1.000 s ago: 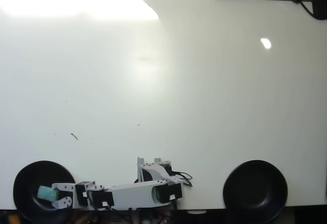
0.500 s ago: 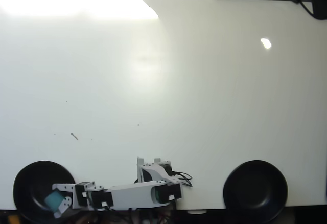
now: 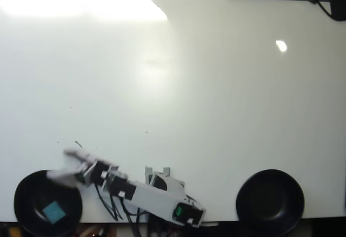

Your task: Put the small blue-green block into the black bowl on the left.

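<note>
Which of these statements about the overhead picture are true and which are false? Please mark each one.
1. The small blue-green block lies inside the black bowl at the left of the overhead view. True.
2. The gripper is holding the block. False: its blurred jaws are spread and empty, up and away from the block.
3. The twin black bowl at the right holds a block. False: it is empty.
4. Both bowls sit near the bottom edge of the view. True.
5. The arm reaches toward the right bowl. False: it stretches toward the left bowl.
</note>
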{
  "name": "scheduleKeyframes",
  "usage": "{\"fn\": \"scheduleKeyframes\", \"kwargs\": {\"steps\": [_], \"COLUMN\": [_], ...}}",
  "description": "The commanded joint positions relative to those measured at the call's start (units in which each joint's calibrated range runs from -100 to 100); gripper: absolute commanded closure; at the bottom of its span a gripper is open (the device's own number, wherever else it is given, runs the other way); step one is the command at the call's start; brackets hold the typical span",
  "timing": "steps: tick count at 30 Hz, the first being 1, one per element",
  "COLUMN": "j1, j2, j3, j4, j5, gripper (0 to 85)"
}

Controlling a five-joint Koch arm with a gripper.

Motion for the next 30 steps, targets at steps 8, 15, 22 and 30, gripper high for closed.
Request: {"fn": "scheduleKeyframes", "kwargs": {"steps": [8, 15, 22, 30], "j1": [-14.0, -24.4, -32.6, -36.0], "j2": [-12.5, -17.8, -19.7, -19.6], "j3": [-9.9, -25.7, -37.4, -51.6], "j4": [0.4, 8.9, 13.5, 25.1], "j5": [13.6, 18.9, 23.0, 23.6], "gripper": [38.8, 38.8, 38.6, 37.3]}}
